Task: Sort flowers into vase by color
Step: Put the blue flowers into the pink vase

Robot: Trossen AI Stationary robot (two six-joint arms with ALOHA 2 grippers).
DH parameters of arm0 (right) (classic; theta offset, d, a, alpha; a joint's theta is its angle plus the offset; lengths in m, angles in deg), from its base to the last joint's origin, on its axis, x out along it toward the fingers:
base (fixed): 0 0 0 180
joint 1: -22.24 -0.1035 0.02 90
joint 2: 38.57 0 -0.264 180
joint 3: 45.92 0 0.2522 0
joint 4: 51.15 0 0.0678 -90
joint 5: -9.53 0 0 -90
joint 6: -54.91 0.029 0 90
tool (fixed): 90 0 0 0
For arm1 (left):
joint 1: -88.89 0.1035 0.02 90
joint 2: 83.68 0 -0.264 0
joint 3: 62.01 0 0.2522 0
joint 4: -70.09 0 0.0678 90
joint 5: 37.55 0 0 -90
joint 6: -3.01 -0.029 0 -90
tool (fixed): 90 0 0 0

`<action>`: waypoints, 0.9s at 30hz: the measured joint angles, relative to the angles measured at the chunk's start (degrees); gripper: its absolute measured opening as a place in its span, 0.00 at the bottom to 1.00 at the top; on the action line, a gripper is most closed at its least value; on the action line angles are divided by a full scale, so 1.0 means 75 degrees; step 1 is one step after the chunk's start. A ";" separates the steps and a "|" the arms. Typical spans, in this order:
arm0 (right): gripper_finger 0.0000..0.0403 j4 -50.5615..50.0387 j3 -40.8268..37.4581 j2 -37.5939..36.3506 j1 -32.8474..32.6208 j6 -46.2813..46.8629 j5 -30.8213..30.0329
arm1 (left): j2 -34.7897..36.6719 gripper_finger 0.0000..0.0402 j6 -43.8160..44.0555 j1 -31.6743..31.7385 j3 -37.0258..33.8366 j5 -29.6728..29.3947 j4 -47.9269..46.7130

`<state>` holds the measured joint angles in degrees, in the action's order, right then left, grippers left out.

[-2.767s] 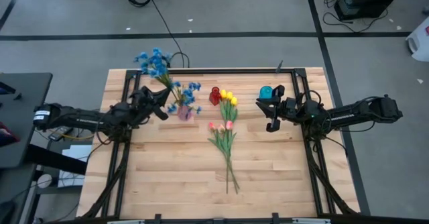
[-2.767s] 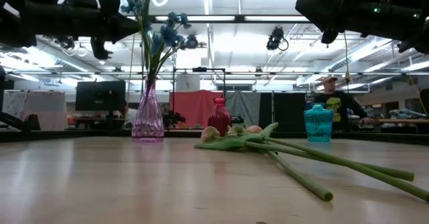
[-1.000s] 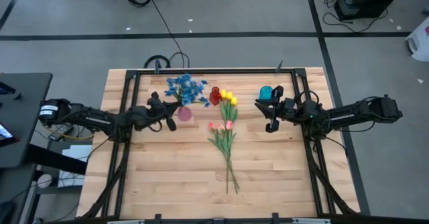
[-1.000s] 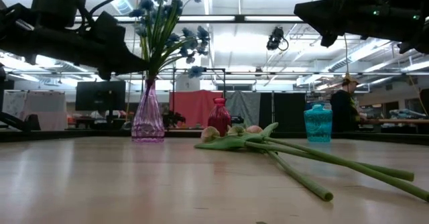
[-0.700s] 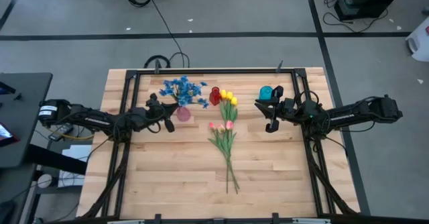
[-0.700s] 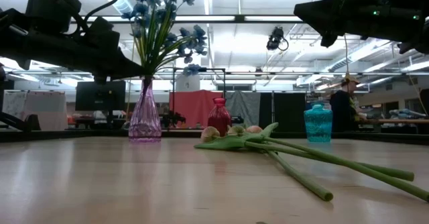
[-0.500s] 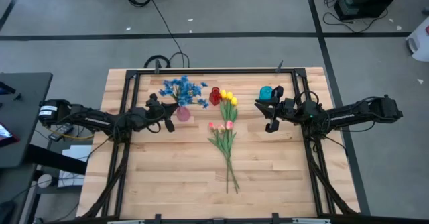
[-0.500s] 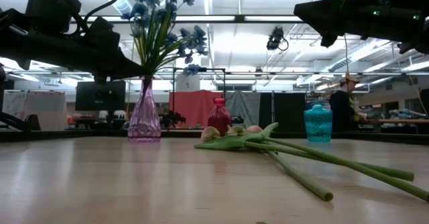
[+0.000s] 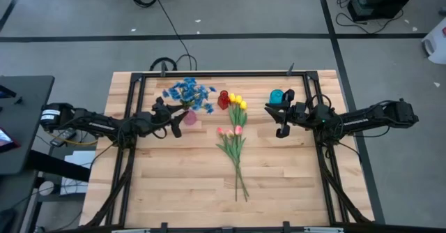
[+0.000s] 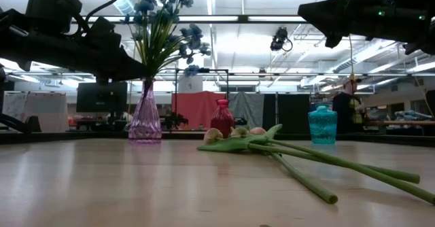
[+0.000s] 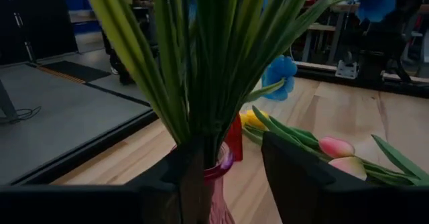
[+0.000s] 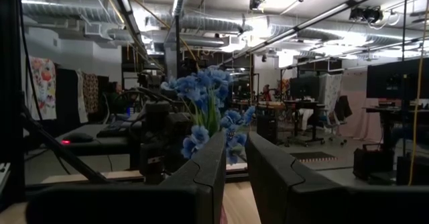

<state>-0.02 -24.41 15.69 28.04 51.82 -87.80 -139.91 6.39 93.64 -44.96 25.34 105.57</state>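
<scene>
The blue flowers (image 9: 189,92) stand with their green stems (image 11: 201,83) in the pink vase (image 9: 189,118), which rests on the table. My left gripper (image 11: 231,177) is open and level, coming from the table's left, with a finger on each side of the stems just above the vase's neck (image 11: 218,167). The yellow tulips (image 9: 237,102) and pink tulips (image 9: 230,131) lie flat at mid-table, stems toward the near edge. My right gripper (image 9: 281,119) hovers beside the teal vase (image 9: 277,95), fingers a little apart, with nothing between them. My left gripper has one finger (image 11: 188,177) close against the stems at the vase's neck. Whether that finger touches them, I cannot tell. The other finger (image 11: 301,177) stands clear of them.
A small red vase (image 9: 223,99) stands between the pink and teal vases, right by the yellow tulip heads. A black frame (image 9: 209,73) runs along the table's far and side edges. The near half of the table (image 9: 181,184) is bare wood except for the tulip stems.
My left gripper has opened and let go of the blue flowers' stems without leaving its place. The bunch now stands by itself in the pink vase, its blossoms shifted slightly. The vase has slid a little toward the table's left edge.
</scene>
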 joint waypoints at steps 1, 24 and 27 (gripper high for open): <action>0.18 -0.0020 0.0000 0.0000 0.0000 0.0000 0.0000 | 0.0035 0.40 -0.0010 0.0000 0.0000 -0.0002 -0.0057; 0.18 -0.0101 -0.0001 0.0001 0.0003 -0.0017 -0.0213 | 0.1203 0.41 0.1124 -0.0005 0.2987 -0.0207 -0.7663; 0.18 -0.0101 0.0000 0.0000 0.0003 -0.0015 -0.0211 | 0.1206 0.41 0.1270 -0.0086 0.3418 -0.0154 -0.8359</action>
<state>-0.77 -24.41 15.69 28.07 51.71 -89.39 -130.86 15.92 93.00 -19.33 24.18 42.88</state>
